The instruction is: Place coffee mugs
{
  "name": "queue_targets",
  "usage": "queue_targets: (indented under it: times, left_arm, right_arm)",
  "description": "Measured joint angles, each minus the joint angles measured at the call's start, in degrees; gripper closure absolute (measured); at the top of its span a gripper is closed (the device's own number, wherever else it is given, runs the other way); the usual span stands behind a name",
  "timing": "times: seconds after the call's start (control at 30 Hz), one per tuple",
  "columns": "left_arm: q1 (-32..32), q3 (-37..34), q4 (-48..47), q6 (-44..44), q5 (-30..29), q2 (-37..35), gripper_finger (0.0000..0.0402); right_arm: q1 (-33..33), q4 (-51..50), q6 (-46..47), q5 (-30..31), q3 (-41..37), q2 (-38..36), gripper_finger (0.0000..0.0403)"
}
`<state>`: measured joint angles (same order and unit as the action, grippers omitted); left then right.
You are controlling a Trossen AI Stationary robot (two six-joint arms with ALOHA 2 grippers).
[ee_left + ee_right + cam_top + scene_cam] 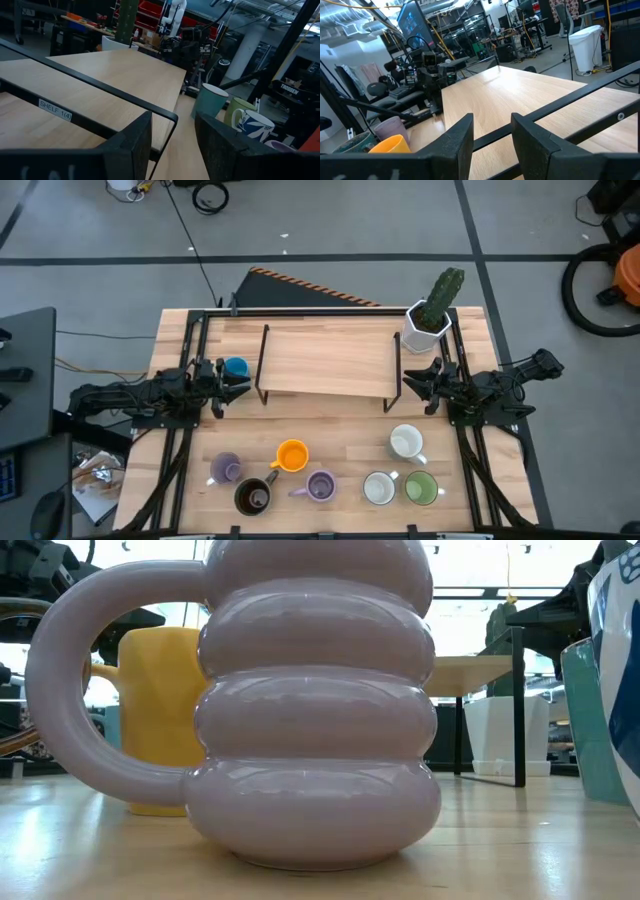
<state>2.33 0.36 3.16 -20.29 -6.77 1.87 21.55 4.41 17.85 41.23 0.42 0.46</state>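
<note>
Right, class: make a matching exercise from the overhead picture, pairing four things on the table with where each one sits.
Things:
1. blue mug
2. cactus pot
3. orange mug
4. green mug

Places:
A. front row, nearest the right arm's side
B. at the shelf's right back corner
C. beside the left gripper
D. in front of the shelf, left of centre

Pairs: 1-C, 2-B, 3-D, 4-A

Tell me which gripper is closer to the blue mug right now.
The left. The left gripper sits right beside the blue mug at the shelf's left end, while the right gripper waits at the shelf's far end, near the cactus pot.
</note>
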Motion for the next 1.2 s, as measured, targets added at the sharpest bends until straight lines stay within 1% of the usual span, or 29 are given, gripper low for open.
queue_targets:
  times: [0.07,0.17,0.3,0.5,0.6,0.7,0.8,0.87,0.97,1.1,1.2]
  left_arm:
    - [0.0,0.02,0.02,-0.02,0.0,0.0,0.0246]
    - [0.0,0.02,0.02,-0.05,-0.01,-0.02,0.0246]
    - [0.0,0.0,0.35,0.0,-0.14,0.0,0.0246]
    - [0.01,0.02,6.14,0.37,-1.57,-0.01,0.0246]
    - [0.02,0.0,6.67,0.44,-1.81,-0.02,0.0246]
    - [0.02,0.01,7.23,0.46,-3.6,-0.02,0.0246]
    - [0.02,0.02,8.08,0.55,-3.74,-0.02,0.0246]
    - [0.02,0.02,8.71,1.3,-3.75,-0.02,0.0246]
    - [0.02,0.02,8.29,6.23,-4.7,0.0,0.0246]
    - [0.02,0.02,7.23,5.89,-9.34,0.0,0.0246]
    - [0.02,0.02,10.65,8.23,-10.34,0.0,0.0246]
  right_arm:
    - [-0.07,1.19,-2.22,0.81,0.0,-0.02,0.0266]
    - [-0.51,4.7,-11.0,5.76,-0.02,-0.02,0.0266]
    - [-1.41,11.24,-17.56,4.82,0.01,-0.04,0.0266]
    - [-2.06,18.01,-18.08,4.15,-0.02,-0.04,0.0266]
    - [-2.46,18.95,-18.05,5.39,0.01,-0.04,0.0266]
    - [-2.74,18.74,-18.7,5.59,0.29,-0.02,0.0266]
    - [-2.25,15.1,-20.47,5.6,3.88,0.01,0.0266]
    - [-1.55,9.09,-20.7,5.6,7.4,0.01,0.0266]
    - [-0.63,-0.88,-17.87,5.61,12.59,1.22,0.0266]
    - [0.09,-13.53,-12.31,5.6,18.82,5.62,0.0266]
    - [0.2,-20.31,-9.16,4.08,22.64,10.62,0.0266]
